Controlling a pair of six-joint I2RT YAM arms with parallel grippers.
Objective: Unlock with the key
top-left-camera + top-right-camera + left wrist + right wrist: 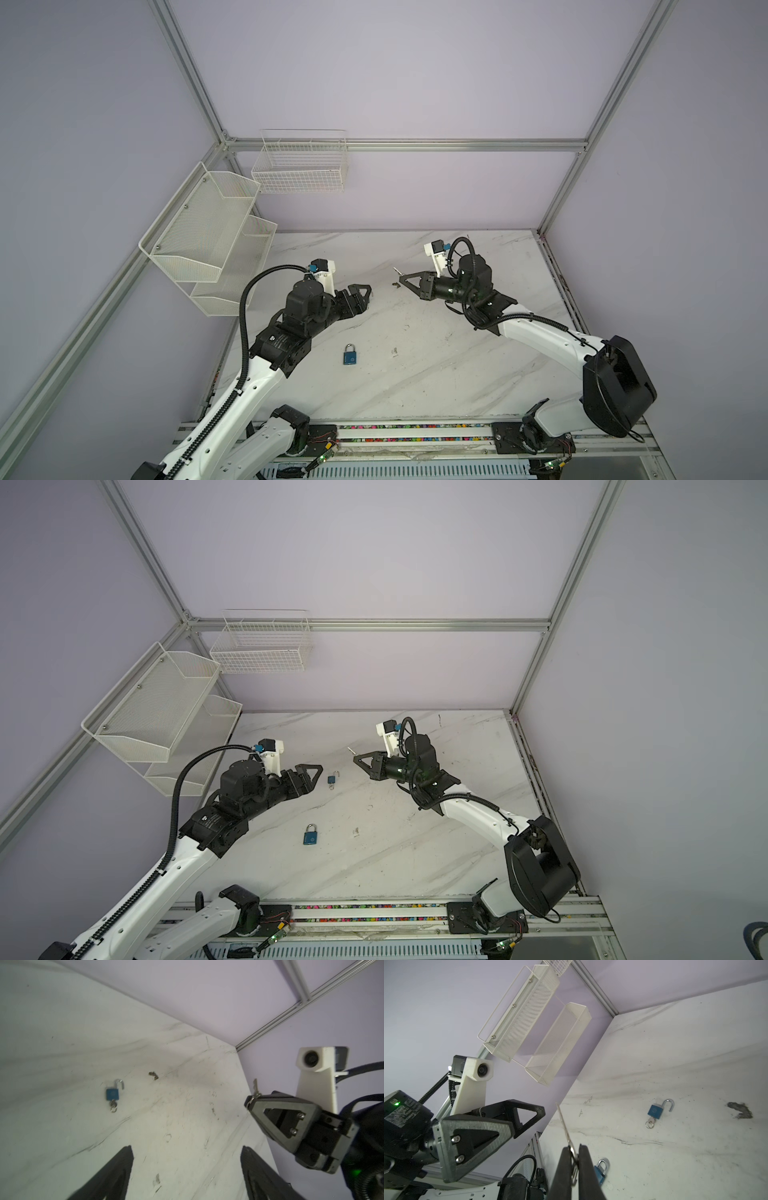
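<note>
One open padlock point(331, 779), one closed padlock point(309, 836), apart, mesh shelf point(158, 712) at left

On the scuffed white marble table point(457, 374) lie a shut blue padlock point(349, 354) up front and an open padlock point(332, 780), key point(652, 1120) in its base, farther back.

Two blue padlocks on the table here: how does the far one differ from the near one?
The far padlock has its shackle swung open; the near padlock has its shackle closed. The far padlock has a key with a ring in its base; the near padlock shows none. Both have blue bodies and silver shackles, and both lie loose on the table.
</note>
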